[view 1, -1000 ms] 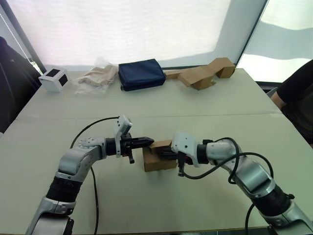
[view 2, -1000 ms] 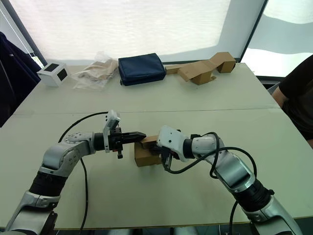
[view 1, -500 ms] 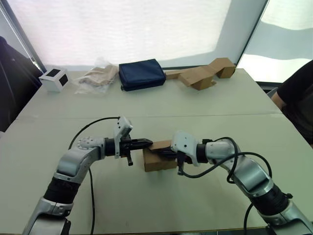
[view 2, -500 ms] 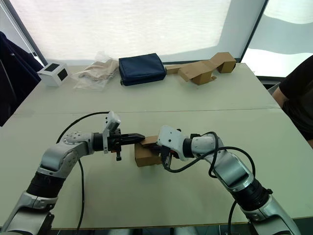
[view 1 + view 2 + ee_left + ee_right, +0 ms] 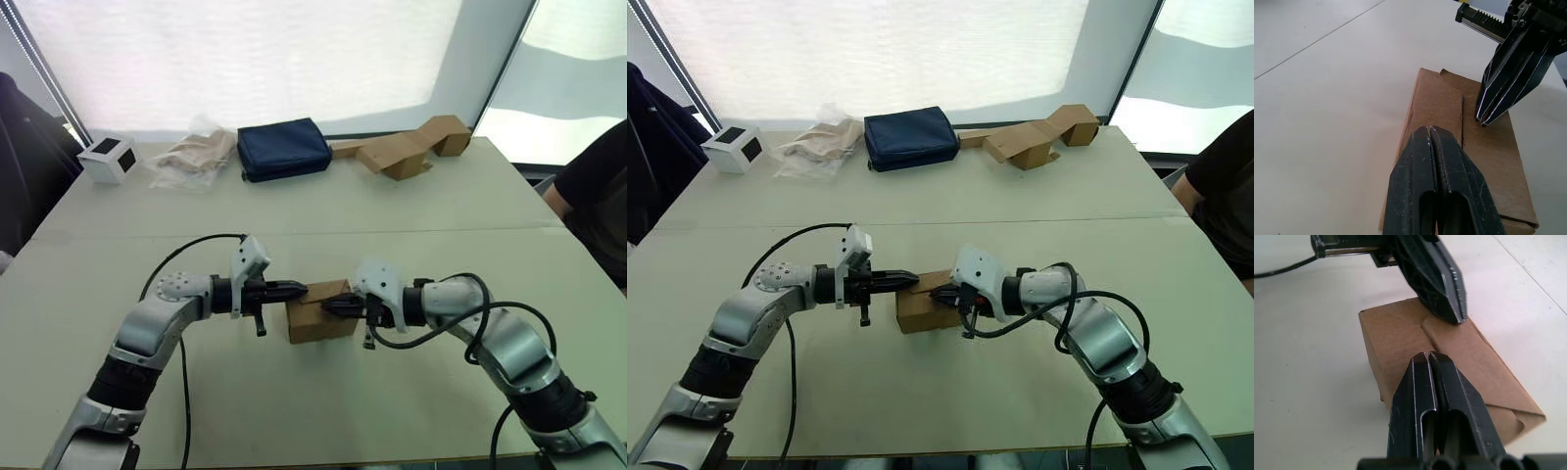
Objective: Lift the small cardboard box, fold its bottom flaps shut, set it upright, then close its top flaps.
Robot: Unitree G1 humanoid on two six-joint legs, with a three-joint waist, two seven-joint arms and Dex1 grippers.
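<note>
Right end effector [image 5: 331, 305] has pulled back slightly along the box top. Left end effector [image 5: 300, 289] closed, tip over top flaps [image 5: 1449, 105]. Small cardboard box [image 5: 319, 312] upright mid-counter [image 5: 411, 206] between both. Right end effector closed too.

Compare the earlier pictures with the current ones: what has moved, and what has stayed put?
The right gripper has drawn back slightly toward the robot's right along the top flaps. The left gripper stays shut over the left edge. The small cardboard box stays upright on the table; nothing was grasped or released.
</note>
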